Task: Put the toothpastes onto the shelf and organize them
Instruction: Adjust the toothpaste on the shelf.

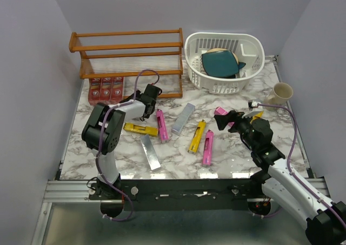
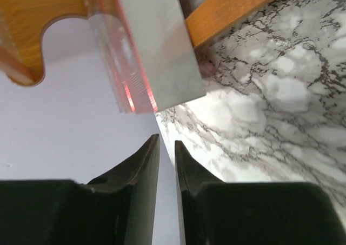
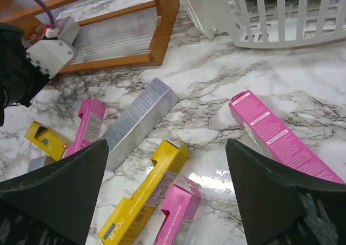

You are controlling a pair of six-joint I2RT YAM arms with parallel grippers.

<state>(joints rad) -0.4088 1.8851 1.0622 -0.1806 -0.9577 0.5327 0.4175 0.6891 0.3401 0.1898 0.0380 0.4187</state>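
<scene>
The orange wooden shelf (image 1: 127, 53) stands at the back left, with three red toothpastes (image 1: 106, 88) side by side at its lower front. My left gripper (image 1: 145, 101) is just right of the red toothpastes. In the left wrist view its gripper (image 2: 166, 139) shows a narrow empty gap, just short of the grey side of the red toothpastes. My right gripper (image 3: 167, 164) hangs wide open over a yellow carton (image 3: 146, 196) and a pink one (image 3: 175, 212). Several more cartons lie loose: silver (image 1: 183, 119), silver (image 1: 150, 152), yellow (image 1: 139, 128), pink (image 1: 161, 125).
A white slotted basket (image 1: 251, 66) holding a dark teal item stands at the back right, beside the shelf. A cream mug (image 1: 281, 92) sits near the right edge. Another pink carton (image 3: 281, 137) lies under my right gripper's right finger.
</scene>
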